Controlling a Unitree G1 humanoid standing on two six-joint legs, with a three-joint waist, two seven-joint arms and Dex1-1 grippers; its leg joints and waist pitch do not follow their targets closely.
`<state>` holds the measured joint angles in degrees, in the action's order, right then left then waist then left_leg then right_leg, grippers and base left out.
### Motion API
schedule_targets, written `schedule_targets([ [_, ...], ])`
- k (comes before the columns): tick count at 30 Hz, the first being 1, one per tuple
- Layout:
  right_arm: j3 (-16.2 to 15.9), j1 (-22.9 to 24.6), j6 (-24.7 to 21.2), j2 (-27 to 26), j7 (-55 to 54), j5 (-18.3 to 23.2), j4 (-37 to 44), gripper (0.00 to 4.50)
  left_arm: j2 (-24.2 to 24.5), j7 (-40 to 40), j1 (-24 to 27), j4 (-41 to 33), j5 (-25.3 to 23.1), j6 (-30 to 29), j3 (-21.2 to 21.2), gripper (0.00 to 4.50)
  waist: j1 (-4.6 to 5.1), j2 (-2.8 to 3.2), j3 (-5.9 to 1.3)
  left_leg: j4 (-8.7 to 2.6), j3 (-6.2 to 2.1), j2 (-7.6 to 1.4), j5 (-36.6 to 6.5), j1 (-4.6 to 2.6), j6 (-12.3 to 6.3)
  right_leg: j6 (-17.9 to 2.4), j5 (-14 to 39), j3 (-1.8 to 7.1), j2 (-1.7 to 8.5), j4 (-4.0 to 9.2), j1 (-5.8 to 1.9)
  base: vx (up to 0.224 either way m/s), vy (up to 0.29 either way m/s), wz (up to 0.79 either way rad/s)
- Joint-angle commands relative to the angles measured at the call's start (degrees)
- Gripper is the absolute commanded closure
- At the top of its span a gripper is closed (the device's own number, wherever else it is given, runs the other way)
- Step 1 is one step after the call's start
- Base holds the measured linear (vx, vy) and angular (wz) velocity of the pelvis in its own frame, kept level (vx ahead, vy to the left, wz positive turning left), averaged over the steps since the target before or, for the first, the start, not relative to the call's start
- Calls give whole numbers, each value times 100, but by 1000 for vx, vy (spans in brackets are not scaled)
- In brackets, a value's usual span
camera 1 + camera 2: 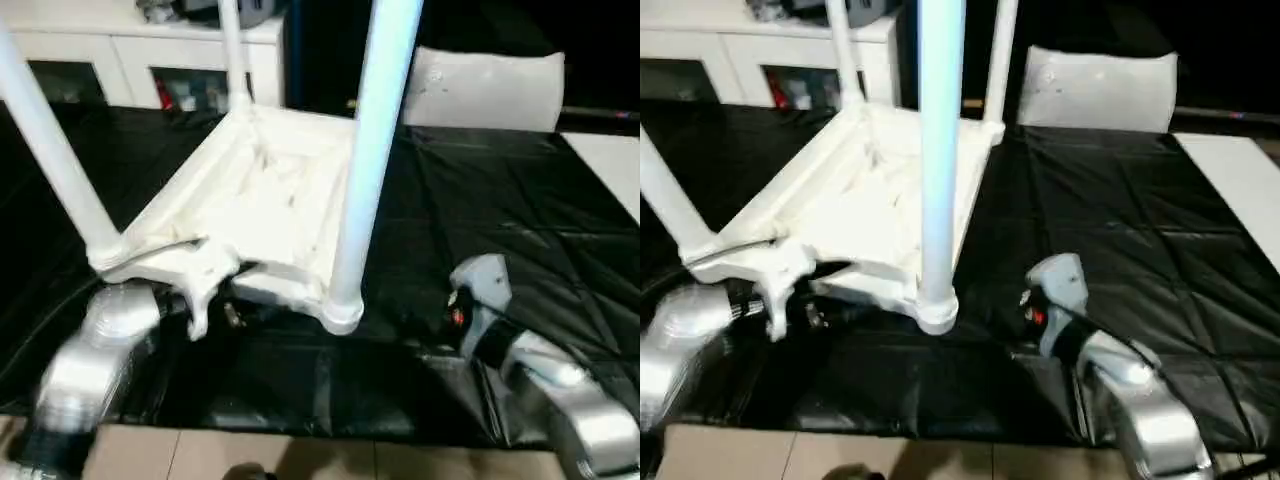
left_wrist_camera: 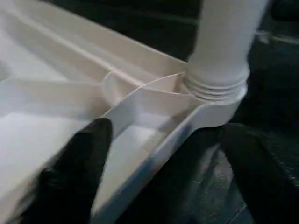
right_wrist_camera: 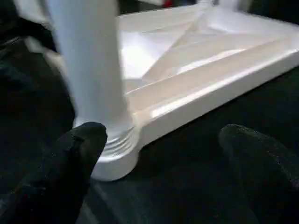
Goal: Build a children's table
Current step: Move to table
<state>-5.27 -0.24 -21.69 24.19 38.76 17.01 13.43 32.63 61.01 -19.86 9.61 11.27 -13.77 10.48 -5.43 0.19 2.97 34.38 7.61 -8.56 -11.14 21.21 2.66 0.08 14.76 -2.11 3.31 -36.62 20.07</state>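
Grippers (image 2: 159, 163) (image 3: 159, 158) nearest, both spread: left straddling rim of upturned table (image 1: 260, 200), right flanking near-right leg (image 1: 375, 150). Black cover (image 1: 480, 250) beneath. Beyond, white chair back, cabinet (image 1: 130, 55) against wall.

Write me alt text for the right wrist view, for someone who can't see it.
A white table lies upside down on a black cover, with one leg rising from a threaded corner socket. The right gripper is open, one black finger in front of that socket, the other over the cover.
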Motion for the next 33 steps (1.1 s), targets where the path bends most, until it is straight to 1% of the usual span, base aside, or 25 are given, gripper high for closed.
schedule_targets([
  [1,-105,-49,-21,190,416,184,164,0,10,435,-357,463,-186,231,237,78,-14,7,-316,-452,-81,-361,-746,-70,-249,-1082,-421,280,493,439,-137,0,0,0],
  [2,-144,-59,-52,282,568,239,183,0,-23,580,-601,767,-295,423,330,93,-13,2,-326,-443,-80,-388,-640,-55,-298,-1161,-605,275,522,408,-167,0,0,0],
  [3,-161,-62,-62,330,635,257,190,0,-40,660,-727,933,-345,518,389,102,-20,11,-328,-443,-77,-402,-602,-57,-322,-1212,-640,259,525,404,-161,0,0,0],
  [4,-166,-61,-69,344,657,259,194,0,-49,685,-766,988,-362,549,405,105,-12,-4,-320,-447,-75,-406,-631,-51,-329,-1224,-597,260,529,411,-169,0,0,0],
  [5,-201,-50,-117,440,807,282,229,0,-109,853,-1029,1367,-481,763,521,116,-15,-2,-316,-448,-63,-411,-680,-60,-325,-1269,-506,260,538,423,-168,0,0,0],
  [6,-227,-45,-129,497,880,299,247,0,-141,981,-1184,1607,-533,868,602,116,-20,13,-320,-448,-56,-424,-752,-70,-303,-1291,-384,266,553,430,-176,0,0,0],
  [7,-232,-42,-129,509,893,301,252,0,-150,1009,-1220,1660,-547,889,624,131,-23,0,-312,-451,-49,-422,-787,-71,-301,-1298,-299,266,552,444,-170,0,0,0],
  [8,-254,-30,-126,564,937,295,274,0,-211,1109,-1414,1951,-656,1038,742,144,-28,9,-300,-461,-42,-431,-856,-71,-265,-1295,-136,273,559,467,-168,0,0,0],
  [9,-252,-22,-116,582,962,284,277,0,-259,1138,-1539,2166,-734,1166,808,151,-37,13,-315,-459,-43,-448,-868,-77,-223,-1325,-145,276,571,449,-176,0,0,0],
  [11,-257,2,-106,630,1003,277,291,0,-362,1180,-1766,2583,-886,1404,930,155,-37,11,-316,-454,-35,-452,-832,-76,-214,-1362,-212,274,576,446,-177,0,0,0],
  [13,-257,3,-106,632,1006,278,291,0,-368,1184,-1776,2604,-892,1415,935,176,-48,4,-328,-450,-38,-468,-793,-79,-211,-1410,-329,271,590,428,-190,0,0,0],
  [14,-261,15,-105,656,1033,281,300,0,-425,1223,-1875,2811,-955,1522,984,194,-42,8,-315,-454,-35,-463,-803,-71,-236,-1428,-336,267,577,441,-179,0,0,0],
  [15,-283,43,-113,676,1040,276,338,0,-508,1258,-2010,3133,-1076,1680,1063,194,-39,19,-318,-451,-31,-464,-838,-84,-228,-1434,-305,271,578,445,-177,0,0,0],
  [16,-289,47,-117,680,1040,271,348,0,-527,1261,-2048,3227,-1117,1733,1085,194,-47,24,-318,-448,-30,-461,-854,-92,-229,-1431,-272,272,575,458,-173,0,0,0],
  [17,-299,54,-120,688,1042,267,361,0,-551,1253,-2099,3356,-1167,1806,1110,205,-58,24,-326,-452,-40,-479,-851,-92,-201,-1454,-318,273,593,436,-188,0,0,0],
  [18,-316,67,-126,702,1045,258,385,0,-597,1237,-2197,3602,-1263,1946,1155,220,-51,-1,-312,-454,-26,-464,-848,-85,-224,-1452,-308,271,573,456,-176,0,0,0],
  [19,-322,69,-128,712,1051,257,391,0,-620,1227,-2247,3726,-1299,2024,1168,220,-63,4,-325,-447,-32,-471,-853,-93,-213,-1455,-318,272,588,443,-191,0,0,0],
  [20,-333,74,-136,718,1060,263,397,0,-635,1204,-2287,3817,-1326,2077,1172,233,-68,-8,-323,-448,-33,-480,-823,-86,-225,-1465,-352,275,602,441,-194,0,0,0],
  [22,-356,78,-149,715,1071,258,410,0,-671,1184,-2384,4057,-1395,2239,1175,239,-74,-5,-323,-452,-35,-485,-812,-84,-240,-1465,-365,271,603,435,-192,0,0,0],
  [23,-373,74,-150,716,1078,246,415,0,-688,1160,-2425,4151,-1425,2302,1174,252,-75,-24,-323,-450,-33,-483,-811,-84,-251,-1466,-369,271,601,439,-194,0,0,0],
  [24,-384,69,-152,716,1083,242,418,0,-703,1148,-2456,4223,-1441,2343,1171,266,-86,-12,-327,-447,-36,-491,-781,-89,-259,-1483,-406,271,611,430,-191,0,0,0],
  [30,-416,33,-148,718,1081,247,399,0,-794,1189,-2616,4593,-1492,2538,1135,298,-125,-5,-323,-454,-28,-506,-807,-98,-245,-1502,-386,273,619,430,-181,0,0,0],
  [31,-416,33,-148,718,1081,247,399,0,-794,1189,-2616,4593,-1492,2538,1135,318,-125,-5,-323,-454,-28,-506,-807,-98,-245,-1502,-386,273,619,430,-181,0,0,0],
  [32,-431,20,-146,716,1082,243,391,0,-833,1238,-2656,4686,-1484,2572,1107,318,-134,2,-318,-453,-25,-501,-838,-102,-236,-1503,-329,274,622,443,-177,0,0,0],
  [33,-446,12,-143,716,1085,232,385,0,-873,1288,-2700,4789,-1495,2627,1094,332,-139,1,-317,-458,-25,-507,-847,-99,-220,-1506,-335,276,623,440,-181,0,0,0],
])
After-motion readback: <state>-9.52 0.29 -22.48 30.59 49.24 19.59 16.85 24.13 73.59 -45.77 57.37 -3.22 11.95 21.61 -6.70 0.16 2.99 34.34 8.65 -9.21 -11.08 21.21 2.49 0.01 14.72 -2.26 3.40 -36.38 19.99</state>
